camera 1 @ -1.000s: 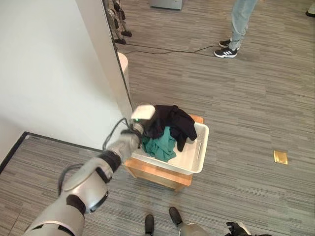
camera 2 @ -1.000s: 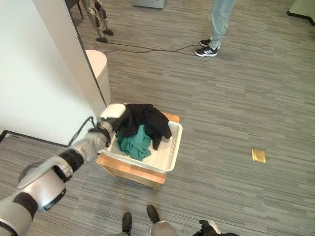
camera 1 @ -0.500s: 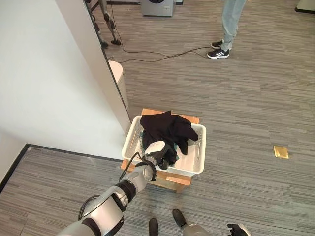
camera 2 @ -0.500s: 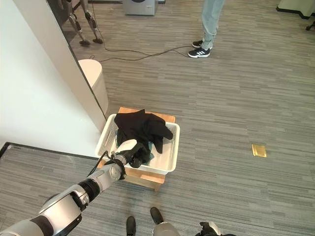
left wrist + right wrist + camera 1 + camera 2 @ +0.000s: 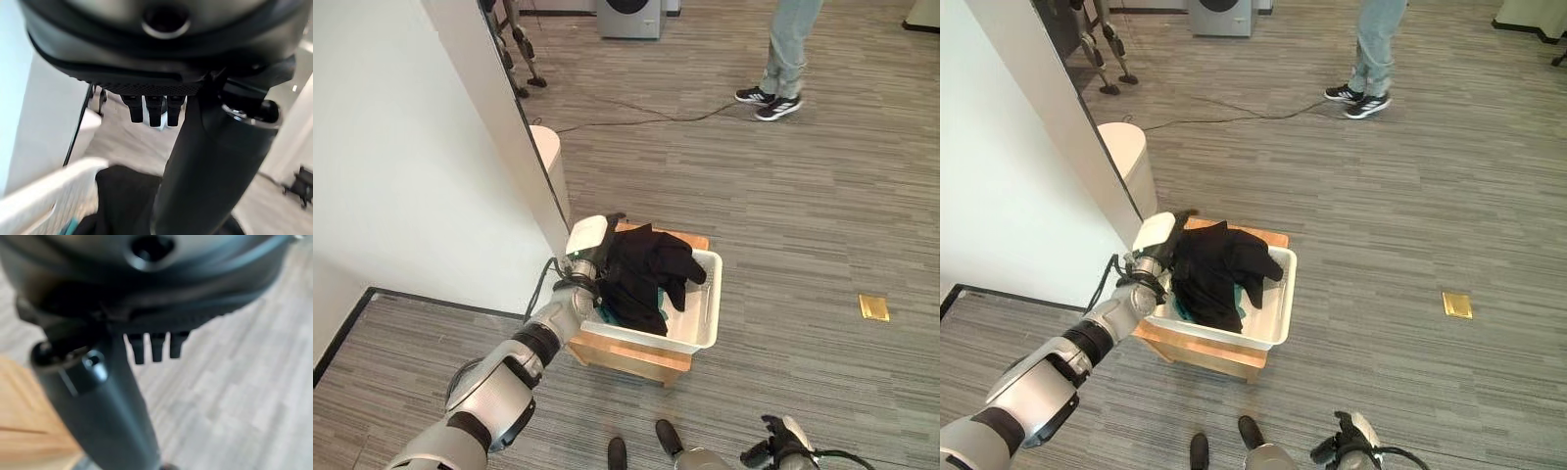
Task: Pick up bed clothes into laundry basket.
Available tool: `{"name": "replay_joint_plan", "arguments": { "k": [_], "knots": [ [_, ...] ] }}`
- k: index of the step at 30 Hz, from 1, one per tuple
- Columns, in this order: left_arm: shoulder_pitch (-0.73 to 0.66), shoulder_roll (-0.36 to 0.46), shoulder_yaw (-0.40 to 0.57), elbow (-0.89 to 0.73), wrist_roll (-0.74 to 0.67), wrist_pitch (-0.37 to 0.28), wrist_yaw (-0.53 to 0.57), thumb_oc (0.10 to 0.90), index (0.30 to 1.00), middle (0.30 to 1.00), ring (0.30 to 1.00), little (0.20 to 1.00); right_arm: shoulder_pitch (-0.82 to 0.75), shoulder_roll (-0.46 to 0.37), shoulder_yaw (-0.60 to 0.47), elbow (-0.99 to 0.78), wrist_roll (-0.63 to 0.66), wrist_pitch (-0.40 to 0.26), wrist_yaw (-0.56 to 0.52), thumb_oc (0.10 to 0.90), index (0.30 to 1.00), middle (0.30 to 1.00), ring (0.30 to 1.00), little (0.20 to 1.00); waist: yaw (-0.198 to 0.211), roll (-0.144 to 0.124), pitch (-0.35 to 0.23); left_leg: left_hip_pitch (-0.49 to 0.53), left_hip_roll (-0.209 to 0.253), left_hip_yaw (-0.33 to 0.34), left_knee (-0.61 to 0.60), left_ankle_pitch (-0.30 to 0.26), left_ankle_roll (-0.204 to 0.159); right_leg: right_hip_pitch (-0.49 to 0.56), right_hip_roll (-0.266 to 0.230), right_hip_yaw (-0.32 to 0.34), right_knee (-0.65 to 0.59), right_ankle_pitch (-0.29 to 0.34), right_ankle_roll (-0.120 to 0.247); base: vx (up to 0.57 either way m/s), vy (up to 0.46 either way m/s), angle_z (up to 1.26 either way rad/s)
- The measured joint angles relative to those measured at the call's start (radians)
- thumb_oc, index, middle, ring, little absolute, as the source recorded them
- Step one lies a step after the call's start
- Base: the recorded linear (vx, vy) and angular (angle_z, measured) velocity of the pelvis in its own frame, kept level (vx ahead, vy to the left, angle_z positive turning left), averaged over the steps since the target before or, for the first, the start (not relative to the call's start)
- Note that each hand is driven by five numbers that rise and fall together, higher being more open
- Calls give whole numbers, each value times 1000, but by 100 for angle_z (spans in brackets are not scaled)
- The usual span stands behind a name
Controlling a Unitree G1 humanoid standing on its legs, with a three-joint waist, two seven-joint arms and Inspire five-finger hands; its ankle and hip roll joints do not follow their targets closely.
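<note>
Left hand point(image 5: 590, 245) risen to basket point(image 5: 710, 311) rim; wrist view: fingers straight.

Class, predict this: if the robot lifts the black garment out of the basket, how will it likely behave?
The black garment lies crumpled with a fold over the laundry basket rim, so it is probably floppy and would sag. It likely weighs little. It might drag the teal cloth beneath along.

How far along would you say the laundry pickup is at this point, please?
Mostly done, it seems: the black garment and a teal garment already lie in the white laundry basket on the wooden stand. In hand: the left robot hand hovers at the basket's left rim, fingers straight, gripping nothing. Left: tucking in the black sleeve draped towards the rim. The right robot hand idles low.
</note>
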Motion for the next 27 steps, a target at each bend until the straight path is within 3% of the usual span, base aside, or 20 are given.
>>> {"name": "replay_joint_plan", "arguments": {
  "k": [2,3,9,13,14,16,21,25,27],
  "knots": [
    [10,20,36,-100,-14,-1,21,800,900,900,900,900,-29,-2,0,-16,0,-1,-4,800,900,900,900,900,11,-1,1,1,0,-16,0,2,-1,7,-1,-17,0,0,0,-10,-6,16],
    [61,46,97,-275,-94,-13,23,800,900,900,900,900,-50,-20,2,-49,0,5,-11,800,900,900,900,900,22,2,12,5,0,-16,0,3,-1,10,-1,-17,0,0,0,-10,-13,17],
    [236,85,233,-677,-337,-115,-3,800,900,900,900,900,-146,-126,-29,-130,-2,0,-18,800,900,900,900,900,85,7,19,9,0,-25,0,3,-2,17,-1,-28,0,0,0,6,-10,5],
    [362,134,298,-832,-437,-185,-43,800,900,900,900,900,-168,-232,-66,-127,-1,0,-6,800,900,900,900,900,109,3,24,16,-1,-44,0,4,-3,30,-2,-42,0,-2,1,6,5,14],
    [408,176,331,-861,-472,-219,-53,800,900,900,900,900,-168,-284,-110,-121,0,2,-12,800,900,900,900,900,130,0,26,16,-1,-49,0,5,-4,33,-2,-47,0,-2,1,-38,12,6],
    [484,216,392,-908,-509,-227,-76,800,900,900,900,900,-168,-338,-145,-123,0,3,-3,800,900,900,900,900,139,-2,28,15,-2,-49,0,5,-4,32,-2,-48,0,-2,1,-17,10,2],
    [665,219,551,-967,-596,-261,-106,800,900,900,900,900,-136,-456,-227,-151,-1,9,4,800,900,900,900,900,152,-15,36,14,-2,-63,0,5,-4,35,-3,-62,0,-4,3,-2,34,8],
    [754,216,629,-970,-608,-264,-102,800,900,900,900,900,-110,-527,-263,-309,-1,24,4,800,900,900,900,900,160,-19,38,12,-3,-72,0,6,-4,36,-4,-69,0,-4,2,-12,24,5],
    [768,178,656,-971,-609,-275,-95,800,900,900,900,900,-98,-541,-284,-527,3,19,-2,800,900,900,900,900,156,-18,38,15,-2,-75,2,8,-4,38,-2,-71,0,-5,2,-33,18,14]
  ]
}}
